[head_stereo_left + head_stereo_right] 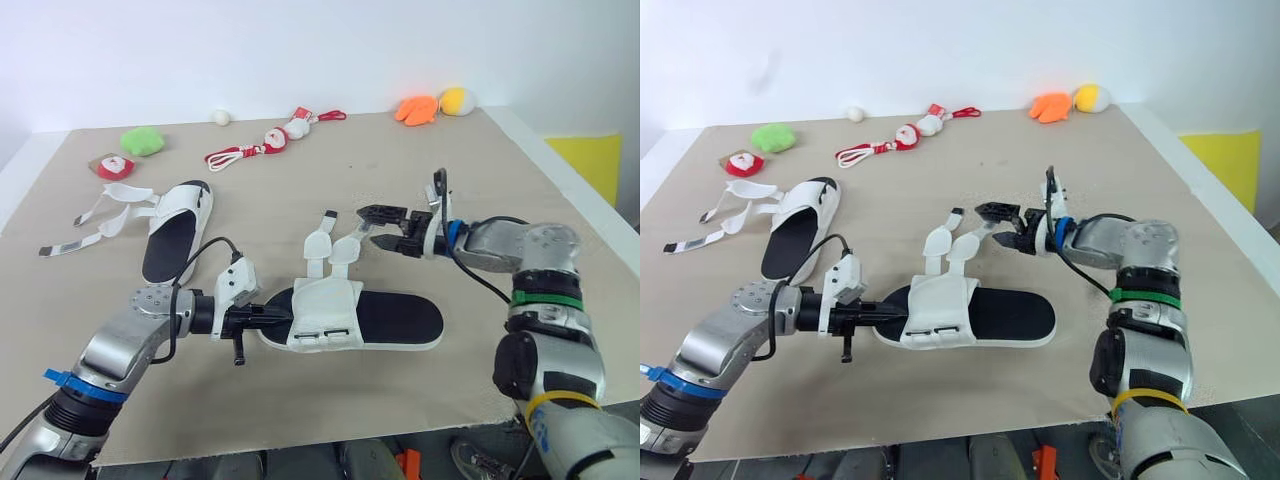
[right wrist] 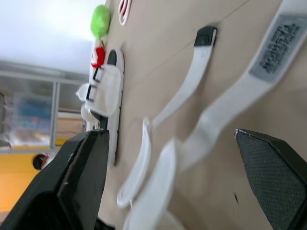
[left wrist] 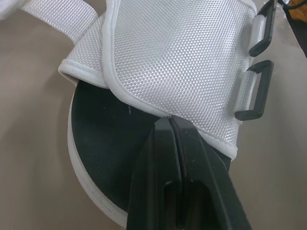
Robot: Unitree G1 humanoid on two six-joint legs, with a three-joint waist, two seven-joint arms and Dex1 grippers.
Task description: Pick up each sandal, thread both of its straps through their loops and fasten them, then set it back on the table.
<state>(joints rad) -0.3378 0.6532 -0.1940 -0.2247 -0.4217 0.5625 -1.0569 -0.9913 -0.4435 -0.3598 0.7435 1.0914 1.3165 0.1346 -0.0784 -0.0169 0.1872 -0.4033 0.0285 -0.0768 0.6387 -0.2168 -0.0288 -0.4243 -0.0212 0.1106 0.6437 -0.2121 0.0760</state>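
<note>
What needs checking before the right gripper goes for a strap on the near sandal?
1. Left gripper grip on the near sandal: ok, shut on the edge of its white upper.
2. Right gripper open: ok, jaws spread wide.
3. Straps free: ok, both unthreaded and splayed on the table.
4. Loops clear: ok, both empty.
5. Right gripper touching a strap: cannot tell.
6. Second sandal out of the way: ok, apart on the robot's left.
</note>
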